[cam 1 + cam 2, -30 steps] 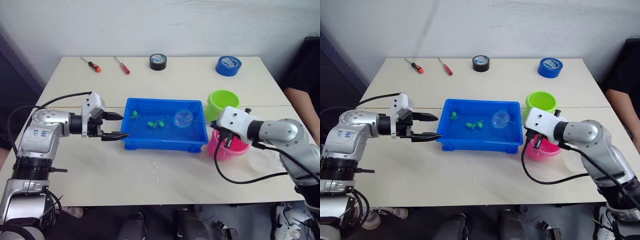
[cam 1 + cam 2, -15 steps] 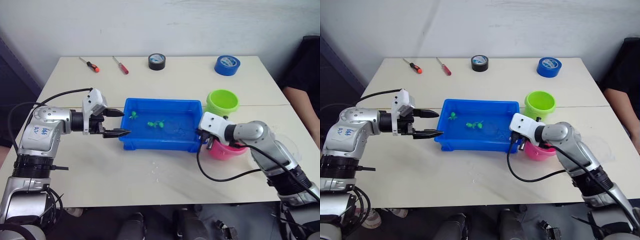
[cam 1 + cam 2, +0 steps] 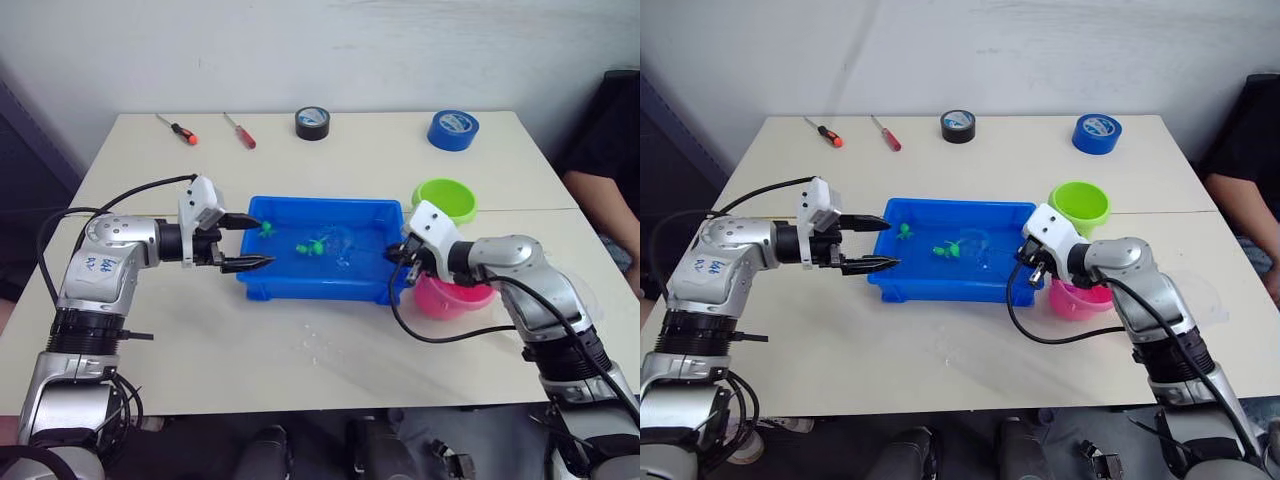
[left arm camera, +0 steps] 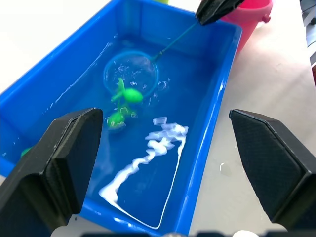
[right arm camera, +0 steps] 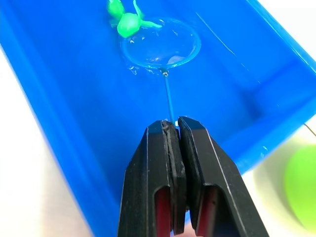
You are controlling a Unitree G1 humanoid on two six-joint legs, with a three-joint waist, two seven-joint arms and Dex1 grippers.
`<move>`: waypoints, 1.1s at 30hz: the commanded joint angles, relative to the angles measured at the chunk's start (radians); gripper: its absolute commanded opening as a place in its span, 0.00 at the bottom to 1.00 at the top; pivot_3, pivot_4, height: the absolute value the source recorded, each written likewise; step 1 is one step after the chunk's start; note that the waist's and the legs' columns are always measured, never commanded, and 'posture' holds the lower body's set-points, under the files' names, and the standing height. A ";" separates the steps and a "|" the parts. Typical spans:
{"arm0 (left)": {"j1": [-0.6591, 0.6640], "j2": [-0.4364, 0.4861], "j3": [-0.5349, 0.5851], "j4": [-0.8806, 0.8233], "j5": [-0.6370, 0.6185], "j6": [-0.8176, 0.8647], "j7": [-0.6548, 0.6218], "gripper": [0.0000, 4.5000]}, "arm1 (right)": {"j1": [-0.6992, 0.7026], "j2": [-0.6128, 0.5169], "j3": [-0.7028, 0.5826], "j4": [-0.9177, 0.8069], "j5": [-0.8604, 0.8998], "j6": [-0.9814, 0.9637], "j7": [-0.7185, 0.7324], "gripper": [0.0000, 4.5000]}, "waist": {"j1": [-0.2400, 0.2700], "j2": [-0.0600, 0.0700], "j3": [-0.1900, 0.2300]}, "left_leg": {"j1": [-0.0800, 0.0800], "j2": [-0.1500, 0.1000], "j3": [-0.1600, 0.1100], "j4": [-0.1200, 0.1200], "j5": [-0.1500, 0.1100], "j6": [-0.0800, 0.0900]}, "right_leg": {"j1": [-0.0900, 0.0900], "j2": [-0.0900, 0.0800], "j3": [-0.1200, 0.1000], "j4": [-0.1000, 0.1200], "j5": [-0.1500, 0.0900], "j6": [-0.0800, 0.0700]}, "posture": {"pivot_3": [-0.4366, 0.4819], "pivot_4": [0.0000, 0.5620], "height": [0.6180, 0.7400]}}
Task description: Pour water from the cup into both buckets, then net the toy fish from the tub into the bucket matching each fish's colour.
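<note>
The blue tub (image 3: 318, 286) sits mid-table with water and green toy fish (image 3: 315, 245) in it. My right gripper (image 5: 173, 123) is shut on the thin handle of the net (image 5: 160, 47) at the tub's right end. The hoop lies in the water right beside one green fish (image 5: 129, 22). My left gripper (image 3: 262, 242) stands open at the tub's left end, one finger over the rim, holding nothing. The green bucket (image 3: 445, 200) stands behind my right gripper and the pink bucket (image 3: 455, 297) just right of it. The clear cup (image 3: 1202, 290) shows faintly right of the pink bucket.
Along the table's far edge lie two screwdrivers (image 3: 178, 130) (image 3: 240, 130), a black tape roll (image 3: 313, 122) and a blue tape roll (image 3: 452, 129). A person (image 3: 612, 150) sits at the far right. Bare tabletop lies in front of the tub.
My right gripper has swung left and lowered the net from above the tub's right part into the water beside the green fish. My left gripper has moved right, up to the tub's left end.
</note>
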 commanded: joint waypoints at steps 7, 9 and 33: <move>-0.074 -0.024 -0.004 0.090 0.009 -0.076 -0.013 0.99 | 0.033 -0.075 -0.014 -0.058 -0.004 -0.032 -0.019 0.00 | 0.000 0.000 0.000 | 0.000 -0.001 0.000 0.000 0.000 0.000 | 0.000 0.000 0.000 -0.001 0.000 0.000 | 0.48 0.27 0.97; -0.067 -0.006 -0.020 0.107 0.035 -0.115 -0.031 0.99 | 0.042 -0.084 -0.003 -0.061 -0.013 -0.049 -0.022 0.00 | -0.003 0.000 0.000 | 0.000 0.000 0.000 0.000 0.000 0.000 | 0.000 0.000 0.000 -0.001 0.000 0.000 | 0.48 0.27 0.97; 0.090 0.161 0.015 0.012 0.062 -0.146 -0.084 0.99 | -0.062 0.062 0.190 0.122 -0.096 -0.216 0.027 0.00 | -0.005 0.000 0.000 | 0.000 0.000 0.000 -0.001 0.000 0.000 | -0.001 0.000 0.000 -0.001 0.000 0.000 | 0.48 0.27 0.97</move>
